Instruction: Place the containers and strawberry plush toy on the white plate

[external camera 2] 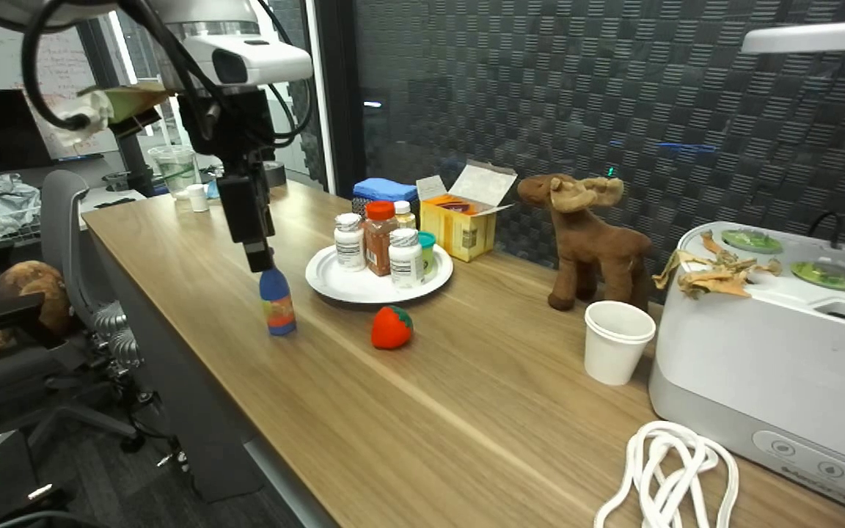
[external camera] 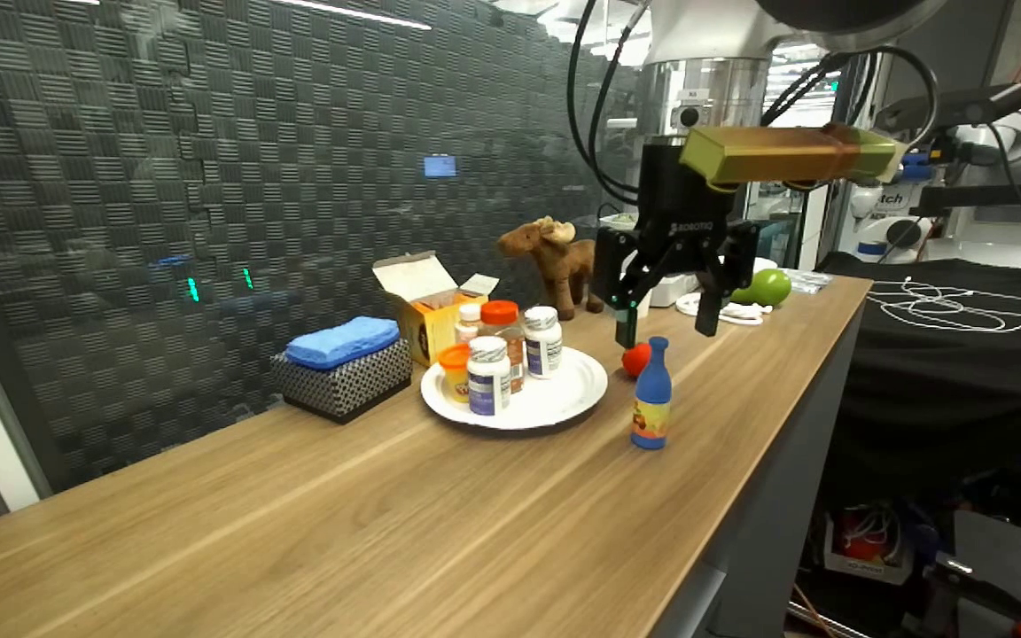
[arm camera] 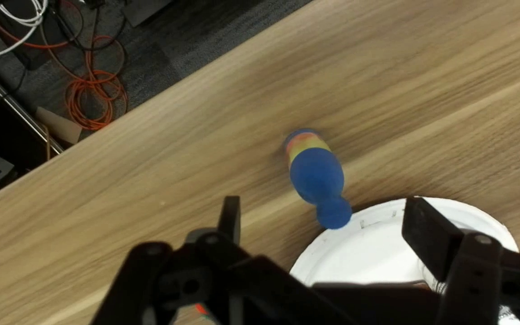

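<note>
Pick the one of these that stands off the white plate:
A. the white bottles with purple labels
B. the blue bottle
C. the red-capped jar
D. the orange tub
B: in both exterior views the blue bottle stands upright on the wooden tabletop, its base outside the rim of the white plate.

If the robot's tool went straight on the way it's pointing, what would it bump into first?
Most likely the blue bottle: the tool points down, open, and in the wrist view the bottle's top shows between its fingers. Depth is unclear, so it might slip into the gap untouched.
</note>
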